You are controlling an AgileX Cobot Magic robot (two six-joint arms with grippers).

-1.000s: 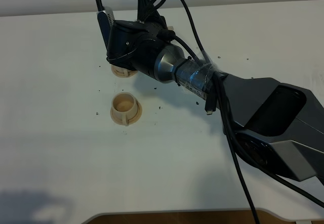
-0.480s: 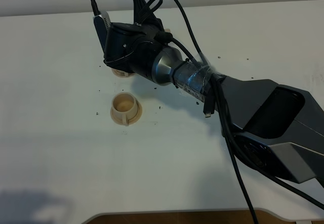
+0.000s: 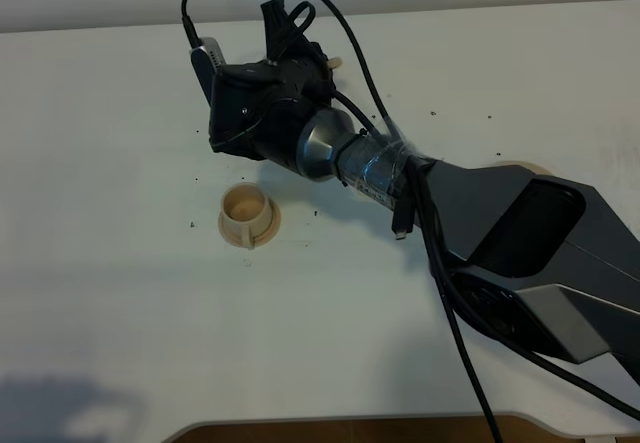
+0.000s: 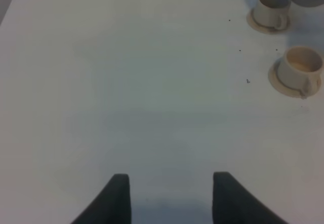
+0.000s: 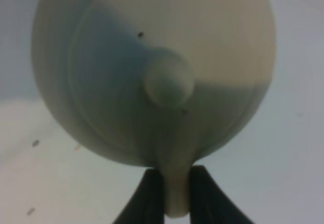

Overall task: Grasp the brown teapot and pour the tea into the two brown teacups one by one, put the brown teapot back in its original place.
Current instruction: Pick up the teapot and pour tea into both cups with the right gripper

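The right gripper's [image 5: 176,177] fingers are pressing tight on the small loop handle of the brown teapot [image 5: 152,57]. The pot is hanging off the table [image 3: 120,313], lid knob facing the wrist camera. It is being carried over the far left of the table, where the cups stand.

Over the last second the wrist has been rolling and edging nearer. The far teacup [image 4: 271,10], whose rim was peeking out from under the gripper, is now fully covered in the high view. I judge this to be the pour into that cup, either under way or just finishing. The return to the coaster [image 3: 537,168] is not yet begun; only its tan edge is showing, behind the forearm at the right.

The near teacup [image 3: 248,215] is standing clear, just nearer than the gripper. Its inside is showing pale tan, but whether that is tea or bare clay cannot be told. The far teacup's inside is in shadow and equally unreadable.

The left gripper [image 4: 171,193] is hanging with its fingers spread apart and gripping nothing, well away from both cups.
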